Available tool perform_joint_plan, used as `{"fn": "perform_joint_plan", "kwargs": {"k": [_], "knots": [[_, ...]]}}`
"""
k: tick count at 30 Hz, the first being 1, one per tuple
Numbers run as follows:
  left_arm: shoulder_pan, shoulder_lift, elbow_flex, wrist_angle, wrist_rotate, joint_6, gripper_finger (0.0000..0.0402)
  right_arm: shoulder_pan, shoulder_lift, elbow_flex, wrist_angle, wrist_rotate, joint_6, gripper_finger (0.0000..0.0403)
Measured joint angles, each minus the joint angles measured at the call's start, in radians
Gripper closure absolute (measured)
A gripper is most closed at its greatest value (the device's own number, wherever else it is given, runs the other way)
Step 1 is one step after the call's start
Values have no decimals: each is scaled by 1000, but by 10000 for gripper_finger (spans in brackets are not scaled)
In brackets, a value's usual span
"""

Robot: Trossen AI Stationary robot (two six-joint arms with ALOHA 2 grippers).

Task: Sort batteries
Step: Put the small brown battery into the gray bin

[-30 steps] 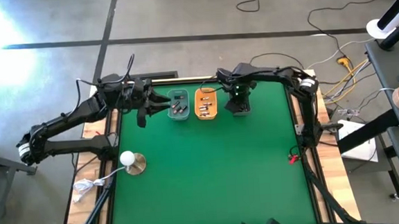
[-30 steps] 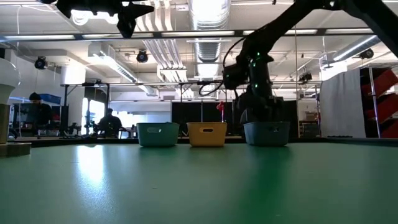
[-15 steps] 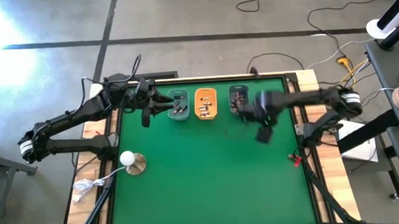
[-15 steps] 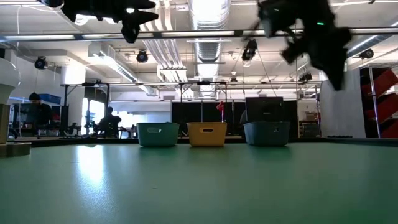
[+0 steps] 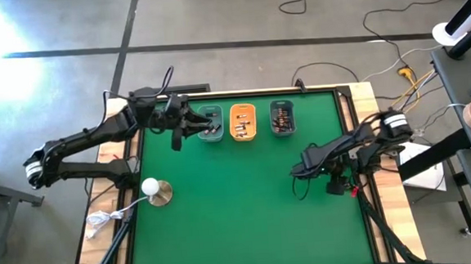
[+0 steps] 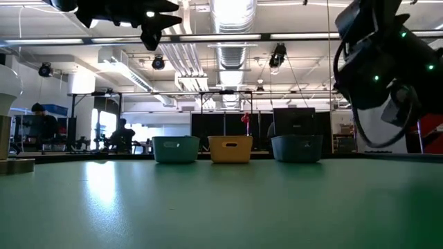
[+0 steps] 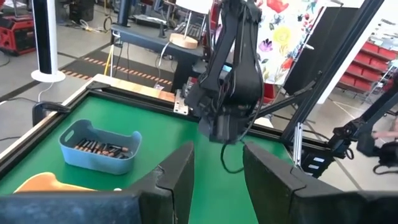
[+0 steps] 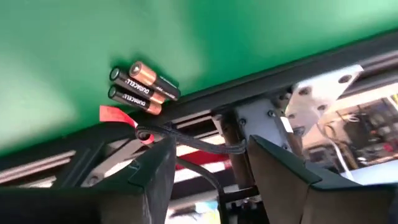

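The right pincer [image 5: 334,183] has swung away from the dark tray [image 5: 281,117] to the surface's right edge, open and empty, facing three loose batteries [image 8: 142,86] there. Left pincer [image 5: 187,124] waits open beside the teal tray [image 5: 210,124].

We've got two dark, nearly black arms here, both built from chunky rounded joints and slim tube links. The left arm [image 5: 89,141] has a white band near its base and thin black cables looping off its upper side. The right arm [image 5: 359,145] carries a matching white ring and small green lights on its housing. The left gripper [image 7: 214,174] has flat, angular black fingers [image 7: 177,177] with stepped edges. The right gripper [image 8: 205,171] looks the same, matte black slabs.
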Motion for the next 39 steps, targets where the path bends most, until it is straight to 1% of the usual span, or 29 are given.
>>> {"fn": "perform_joint_plan", "kwargs": {"k": [3,6,12,21,30,34,39], "knots": [[0,-8,0,1,1,-18,284,0,60,0,37,-6,-68,205],[-1,-14,0,0,23,-35,284,0,112,0,73,-45,-114,207],[-11,-27,0,-1,28,-55,284,0,173,0,136,-52,-138,218],[-11,-28,0,0,23,-62,284,0,196,-2,180,-52,-133,234],[-11,-28,0,5,18,-62,284,-3,196,-62,195,-59,-88,249],[-11,-27,0,7,17,-62,284,-3,197,-79,229,-81,-73,249],[-11,-27,0,8,17,-70,284,-3,198,-84,218,-106,-50,240]]}}
